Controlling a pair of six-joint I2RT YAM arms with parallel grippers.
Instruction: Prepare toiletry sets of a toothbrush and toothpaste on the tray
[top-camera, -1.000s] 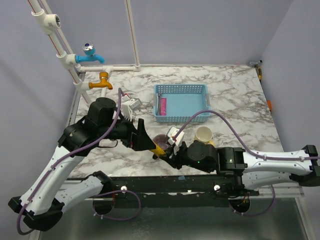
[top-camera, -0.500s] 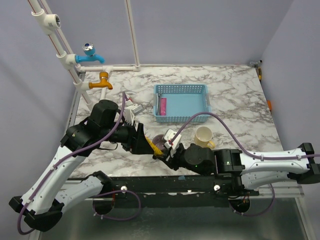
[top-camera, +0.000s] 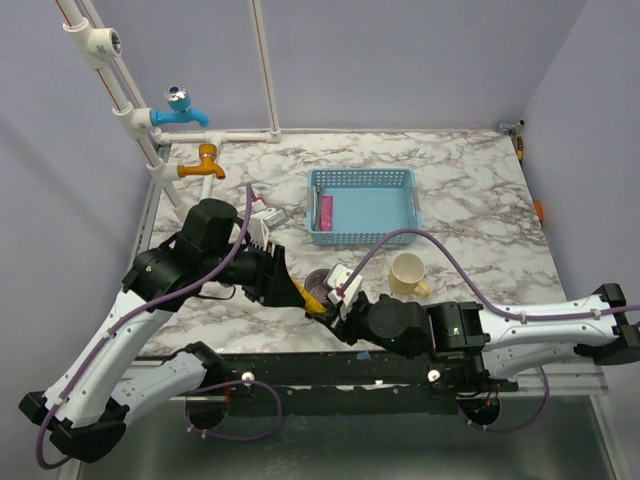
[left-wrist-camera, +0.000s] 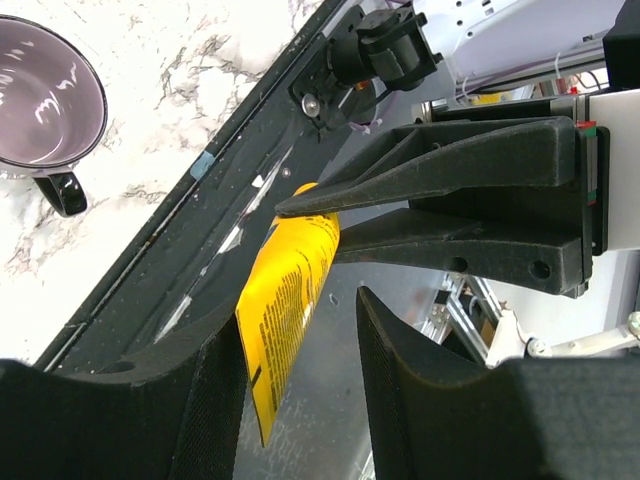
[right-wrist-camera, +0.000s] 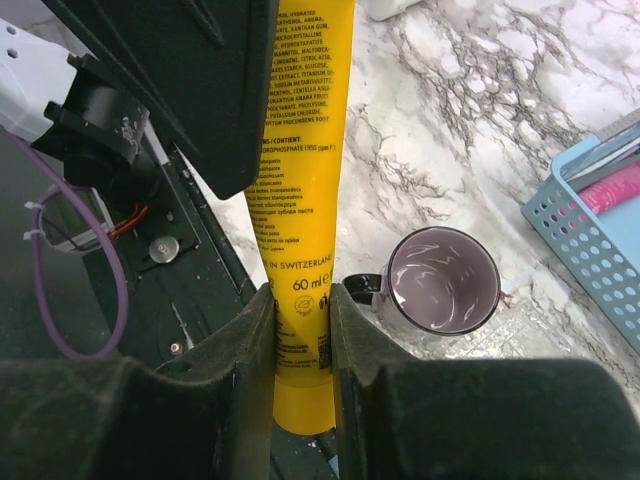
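While the right gripper (right-wrist-camera: 300, 300) is clamping the yellow toothpaste tube (right-wrist-camera: 305, 150) in the air just on the near side of the mauve cup (right-wrist-camera: 443, 280), the left gripper (left-wrist-camera: 300, 315) is narrowing its jaws around the tube's other end. They are tighter than a second ago, with one finger not touching yet. A handover is likely starting. The blue basket (top-camera: 362, 174) beyond the cup is holding the magenta-pink tube (top-camera: 351, 212) and a thin stick (top-camera: 318, 210), maybe a toothbrush. The cup is sitting empty, and the cream mug (top-camera: 408, 272) right of it is looking empty too.
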